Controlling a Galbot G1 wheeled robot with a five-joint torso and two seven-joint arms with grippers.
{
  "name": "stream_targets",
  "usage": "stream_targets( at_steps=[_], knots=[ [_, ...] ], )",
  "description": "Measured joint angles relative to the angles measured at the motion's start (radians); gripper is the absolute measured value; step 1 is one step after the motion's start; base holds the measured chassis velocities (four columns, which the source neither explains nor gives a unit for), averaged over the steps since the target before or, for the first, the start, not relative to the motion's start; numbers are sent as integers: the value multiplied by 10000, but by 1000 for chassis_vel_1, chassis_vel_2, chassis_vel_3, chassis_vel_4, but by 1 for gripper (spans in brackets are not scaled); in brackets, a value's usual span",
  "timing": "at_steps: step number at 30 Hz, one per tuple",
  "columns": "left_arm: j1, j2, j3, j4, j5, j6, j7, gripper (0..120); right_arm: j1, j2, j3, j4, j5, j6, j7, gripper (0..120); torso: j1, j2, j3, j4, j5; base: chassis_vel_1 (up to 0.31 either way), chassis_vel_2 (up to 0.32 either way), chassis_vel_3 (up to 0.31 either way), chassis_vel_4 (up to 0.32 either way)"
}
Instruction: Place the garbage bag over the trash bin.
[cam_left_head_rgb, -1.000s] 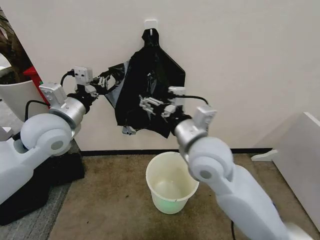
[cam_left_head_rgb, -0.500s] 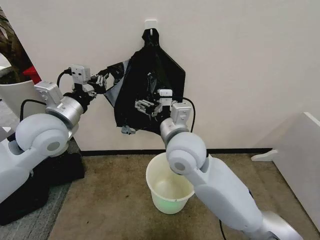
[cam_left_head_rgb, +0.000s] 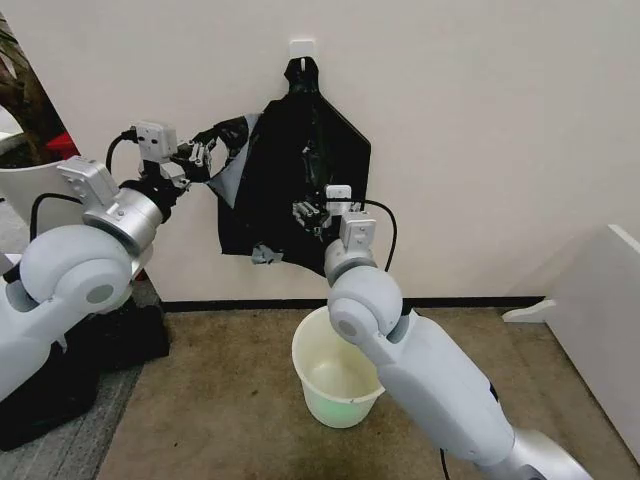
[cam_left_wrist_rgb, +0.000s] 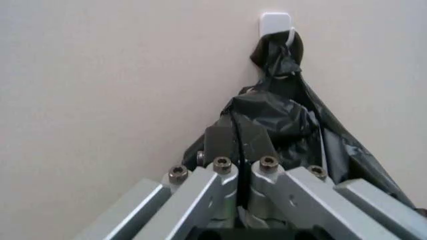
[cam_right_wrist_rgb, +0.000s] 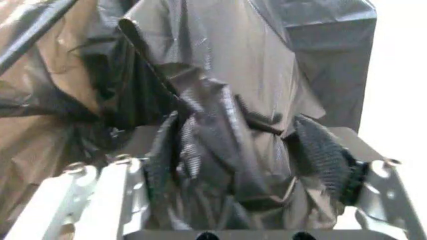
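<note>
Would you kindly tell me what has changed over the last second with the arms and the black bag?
The right gripper swung left and pushed in against the thin, glossy black garbage bag. The left gripper pulled the bag's corner slightly up and left. The bag still hangs on the white wall hook; the round cream-white trash bin stayed put.

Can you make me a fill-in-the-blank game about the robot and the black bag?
1. The garbage bag hangs from a white ____ on the wall.
2. The left gripper pinches the bag's ____ edge.
3. The trash bin stands on the ____, under the bag.
4. The right gripper has bag plastic between its ____.

Missing words: hook; left; floor; fingers
</note>
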Motion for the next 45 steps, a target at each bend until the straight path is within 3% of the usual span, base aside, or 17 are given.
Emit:
stream_targets(
  at_steps=[9,14,17,25,28,29,31,34,35,39,45],
  knots=[
    [24,-11,-45,78,-40,-51,-138,0,-151,-289,457,212,540,257,-87,29,0,0,0,0,0,0,0,0,0],
    [280,-12,-80,0,-44,-56,-207,0,-194,-411,714,295,704,401,-266,5,0,0,0,0,0,0,0,0,0],
    [406,5,-100,-21,-45,-56,-233,0,-203,-422,802,312,721,452,-345,0,0,0,1,0,1,0,0,0,0],
    [1399,239,-293,-452,-299,-52,-358,0,-413,-729,1230,797,1237,627,-553,0,0,0,1,1,1,0,0,0,0],
    [2887,300,-771,-993,-339,-41,-472,0,-1099,-1139,1460,1253,1396,649,-712,0,0,0,1,0,-7,0,0,0,0],
    [3798,219,-1300,-1285,-157,-45,-513,0,-1737,-1338,1603,1502,1397,679,-842,0,0,1,1,1,-1,0,0,0,0],
    [4302,121,-1486,-1468,9,-45,-547,0,-2175,-1442,1689,1662,1375,722,-899,0,0,1,0,4,14,0,0,0,0],
    [5359,-274,-1597,-2002,361,1,-656,0,-3747,-1654,2096,2411,1206,760,-1231,0,0,0,0,1,-7,0,0,0,0],
    [5467,-406,-1574,-2108,397,38,-693,0,-4263,-1698,2239,2753,1088,766,-1400,0,-1,1,-2,-5,9,0,0,0,0],
    [5340,-453,-1447,-2101,412,80,-693,0,-4920,-1778,2408,3237,908,887,-1604,0,0,0,-1,-3,-4,0,0,0,0],
    [4858,21,-1431,-2074,406,88,-566,0,-5212,-1845,2581,3747,861,1133,-1841,0,0,1,0,0,1,0,0,0,0]
  ],
)
